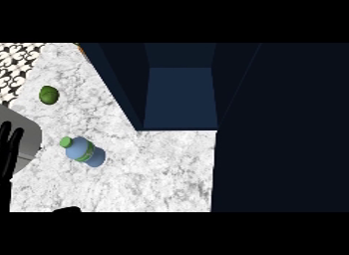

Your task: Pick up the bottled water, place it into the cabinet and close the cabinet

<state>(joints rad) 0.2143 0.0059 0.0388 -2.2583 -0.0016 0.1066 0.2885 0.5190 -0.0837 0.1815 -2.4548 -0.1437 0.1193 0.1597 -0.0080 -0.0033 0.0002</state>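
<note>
The left hand (1, 149) rests open, fingers straight up, left of the bottled water (85, 151) and apart from it. The bottle sits on the marble counter (155, 169). Beyond it lies a small green round thing (49, 94); beyond and right, the open cabinet (181, 94)

The white stone counter (155, 169) is marbled w/ fine grey veins and specks, all over. The pale blue plastic water bottle (86, 152): body translucent light blue, cap bright green, and a green label band approx. in the middle. The small round green fruit (49, 94) is dark green, a bit lighter on top. The tiled patch (8, 64) at top left has a black-and-white flower ornament, repeating. The dark cabinet (181, 99): walls very dark navy, almost black; inner bottom a lighter, plain blue. The left hand (1, 149) is plain black. Beside it, the smooth panel (29, 144) is light grey. The thin edge (80, 46) at the counter's top corner is orange.
</note>
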